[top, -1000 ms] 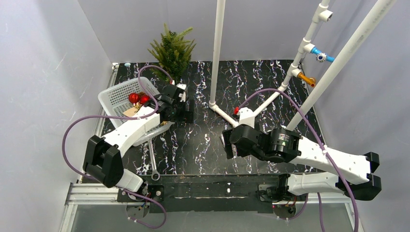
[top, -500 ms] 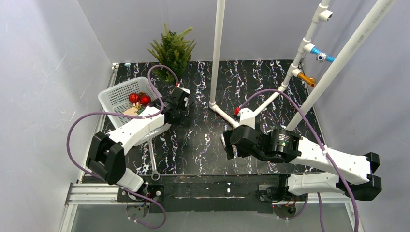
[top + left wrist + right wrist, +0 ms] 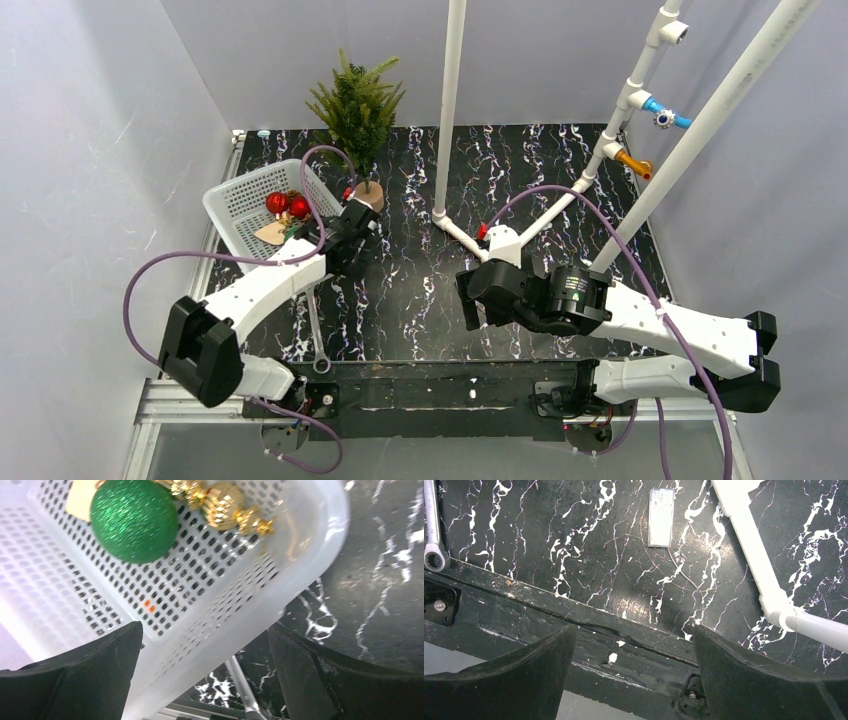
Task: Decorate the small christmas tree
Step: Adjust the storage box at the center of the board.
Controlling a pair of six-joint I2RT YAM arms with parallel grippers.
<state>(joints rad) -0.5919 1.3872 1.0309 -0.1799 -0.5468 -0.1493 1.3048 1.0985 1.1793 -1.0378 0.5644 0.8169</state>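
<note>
Two arms reach out over a black marbled table [image 3: 560, 165]. The tree [image 3: 358, 105] stands upright at the far edge of the table, left of the upright white pipe [image 3: 448, 110] and just to the right of a white basket [image 3: 232, 203]. Its round tan base [image 3: 368, 193] shows just beyond the left gripper [image 3: 205, 680]. This gripper hangs over the right side of the basket, and in the left wrist view its two black fingers [image 3: 95, 670] stand wide apart with nothing between them; below them are the basket wall and a bit of the table. Inside the basket lie two red balls [image 3: 288, 204], a green glitter ball [image 3: 134, 520] and, just beside it, some gold ornaments [image 3: 222, 505]. A tan piece [image 3: 268, 232] lies there too, but I cannot tell what it is. A wrench [image 3: 316, 335] lies on the table near the front edge, beside the left arm, with its far end under the basket. The right gripper [image 3: 631, 675] is over the front part of the table, right of the middle and well apart from the tree. Its jaws are also wide apart and hold nothing. Below it the right wrist view shows the front edge of the table, a slanted part of the pipe frame and a small grey rectangle [image 3: 661, 517] flat on the surface.
</note>
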